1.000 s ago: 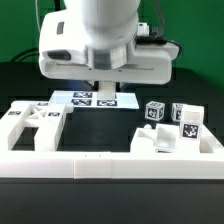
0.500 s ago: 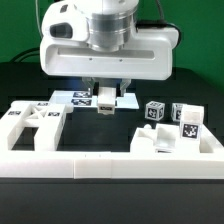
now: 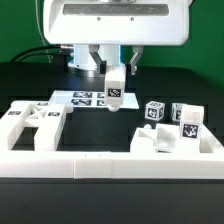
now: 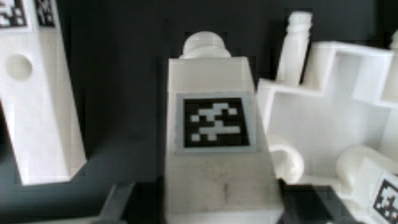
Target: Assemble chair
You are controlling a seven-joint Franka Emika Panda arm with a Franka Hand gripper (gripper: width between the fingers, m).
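White chair piece (image 3: 115, 90), clamped in claw (image 3: 114, 72)

My gripper (image 3: 114, 68): broad white boxy housing with rounded corners, and a grey strip along its upper face. Fingers (image 3: 97, 60) short, light grey with darker inner faces. Wrist view: the pads (image 4: 134, 200) show black.
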